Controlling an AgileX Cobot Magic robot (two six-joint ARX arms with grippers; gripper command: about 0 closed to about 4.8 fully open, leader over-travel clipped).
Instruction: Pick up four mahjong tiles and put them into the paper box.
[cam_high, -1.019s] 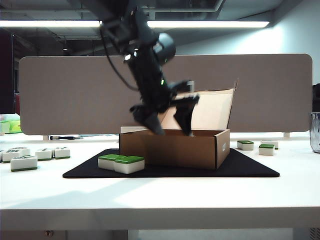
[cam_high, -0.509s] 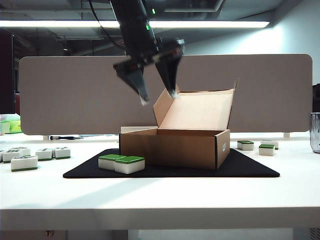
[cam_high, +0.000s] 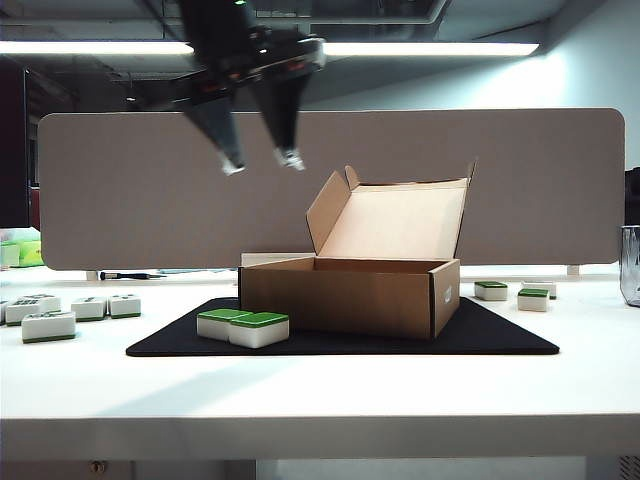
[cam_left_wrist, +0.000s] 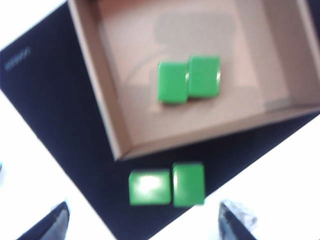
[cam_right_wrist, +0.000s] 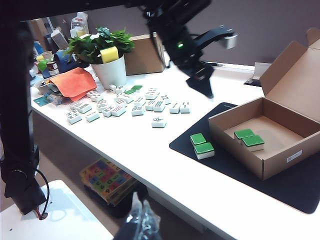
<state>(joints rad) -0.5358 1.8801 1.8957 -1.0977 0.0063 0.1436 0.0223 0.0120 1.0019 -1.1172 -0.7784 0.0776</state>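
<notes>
Left gripper (cam_high: 258, 160) hung high above the black rectangular mat (cam_high: 500, 335), over the mat's left end, fingers pointing down, spread wide and empty. Directly beneath, as the left wrist view shows: two glossy white mahjong tiles with green tops (cam_left_wrist: 167, 184) outside the box, side by side and touching, just beside the box's front wall near the mat's front-left edge; row axis parallel to that wall, roughly in line with the finger gap. Judged next: a straight descent onto one of this pair.

Low brown cardboard paper box (cam_high: 345, 295) on the mat, hinged lid standing open at the back. Inside: two more green-topped tiles (cam_left_wrist: 189, 78), touching, on the floor of the box. Two in, two still out.

Right gripper (cam_right_wrist: 139, 216) high by the tabletop's front edge, well apart from mat and tiles; opening not discernible. Left arm plainly the nearer.
</notes>
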